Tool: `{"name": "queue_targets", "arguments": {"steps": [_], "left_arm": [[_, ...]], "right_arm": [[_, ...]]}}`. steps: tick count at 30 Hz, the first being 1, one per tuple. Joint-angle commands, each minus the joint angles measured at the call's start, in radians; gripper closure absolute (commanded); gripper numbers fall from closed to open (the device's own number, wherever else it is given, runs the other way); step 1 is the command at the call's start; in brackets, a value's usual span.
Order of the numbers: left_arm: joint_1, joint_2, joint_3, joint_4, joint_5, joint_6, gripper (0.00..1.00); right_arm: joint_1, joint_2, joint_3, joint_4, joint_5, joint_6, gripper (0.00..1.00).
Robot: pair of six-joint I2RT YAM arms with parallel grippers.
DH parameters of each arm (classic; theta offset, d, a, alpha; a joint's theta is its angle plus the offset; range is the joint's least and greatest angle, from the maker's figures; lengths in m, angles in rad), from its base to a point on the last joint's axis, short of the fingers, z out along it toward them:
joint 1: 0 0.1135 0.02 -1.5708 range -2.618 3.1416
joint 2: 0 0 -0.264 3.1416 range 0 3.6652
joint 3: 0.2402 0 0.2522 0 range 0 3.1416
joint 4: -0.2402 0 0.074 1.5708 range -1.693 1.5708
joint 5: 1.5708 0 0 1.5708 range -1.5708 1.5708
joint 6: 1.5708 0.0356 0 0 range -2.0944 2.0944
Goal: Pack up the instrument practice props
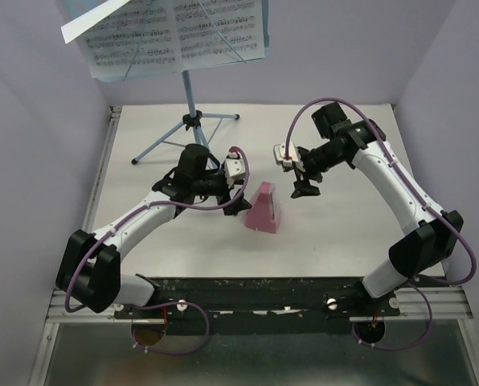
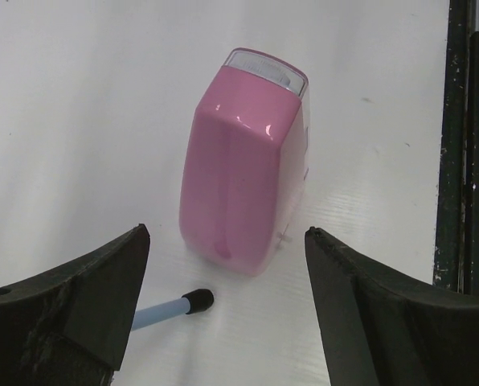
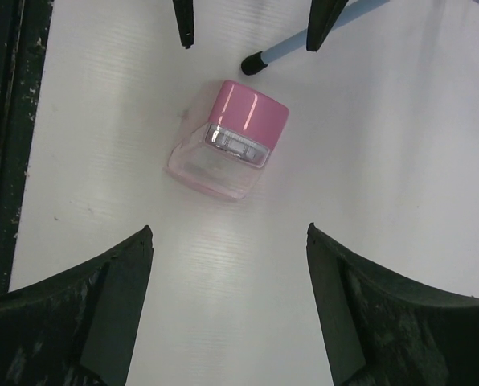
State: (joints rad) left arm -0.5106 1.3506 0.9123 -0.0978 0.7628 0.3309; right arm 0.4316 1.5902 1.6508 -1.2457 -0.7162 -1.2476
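The light-blue music stand [image 1: 190, 96] is upright at the back of the table, and white sheet-music pages [image 1: 175, 32] lie on its desk. One black-capped leg tip [image 2: 193, 301] rests close to the small pink metronome [image 1: 264, 209], which stands mid-table. My left gripper [image 1: 238, 203] hangs just left of the metronome [image 2: 243, 161], open, with the wedge just ahead of its fingertips and untouched. My right gripper [image 1: 306, 186] hovers to the metronome's right, open and empty. In the right wrist view the metronome [image 3: 231, 141] lies beyond the right gripper [image 3: 228, 228], with the leg tip [image 3: 255, 63] behind it.
Lavender walls enclose the white table [image 1: 344, 241] on the left, the back and the right. A black rail [image 1: 264, 285] runs along the near edge by the arm bases. The stand's tripod legs [image 1: 159, 149] spread over the back-left area.
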Motion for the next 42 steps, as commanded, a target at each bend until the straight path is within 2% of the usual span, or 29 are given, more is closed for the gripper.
{"name": "queue_targets", "arguments": {"steps": [1, 4, 10, 16, 22, 24, 33, 37, 42], "left_arm": [[-0.005, 0.016, 0.055, -0.031, 0.043, 0.061, 0.15], [0.001, 0.036, 0.102, -0.118, 0.036, 0.152, 0.16], [0.086, 0.006, 0.109, -0.195, 0.053, 0.186, 0.16], [0.11, -0.057, 0.039, -0.198, 0.041, 0.226, 0.14], [0.129, -0.102, -0.006, -0.174, 0.027, 0.23, 0.12], [0.136, -0.122, -0.024, -0.164, 0.02, 0.237, 0.11], [0.162, -0.202, -0.085, -0.2, 0.0, 0.255, 0.11], [0.164, -0.203, -0.115, -0.174, 0.029, 0.283, 0.11], [0.149, -0.098, -0.07, -0.068, 0.033, 0.206, 0.16]], "right_arm": [[-0.004, -0.007, -0.026, -0.028, 0.008, -0.18, 0.16], [-0.004, 0.007, -0.007, -0.031, -0.017, -0.248, 0.15], [0.022, 0.123, 0.108, -0.115, -0.057, -0.322, 0.14], [0.091, 0.232, 0.248, -0.201, -0.025, -0.424, 0.15], [0.14, 0.353, 0.424, -0.424, 0.052, -0.637, 0.19], [0.15, 0.389, 0.469, -0.468, 0.081, -0.659, 0.21], [0.182, 0.379, 0.4, -0.468, 0.181, -0.808, 0.23], [0.18, 0.386, 0.406, -0.468, 0.195, -0.768, 0.23], [0.18, 0.361, 0.368, -0.468, 0.169, -0.721, 0.24]]}}
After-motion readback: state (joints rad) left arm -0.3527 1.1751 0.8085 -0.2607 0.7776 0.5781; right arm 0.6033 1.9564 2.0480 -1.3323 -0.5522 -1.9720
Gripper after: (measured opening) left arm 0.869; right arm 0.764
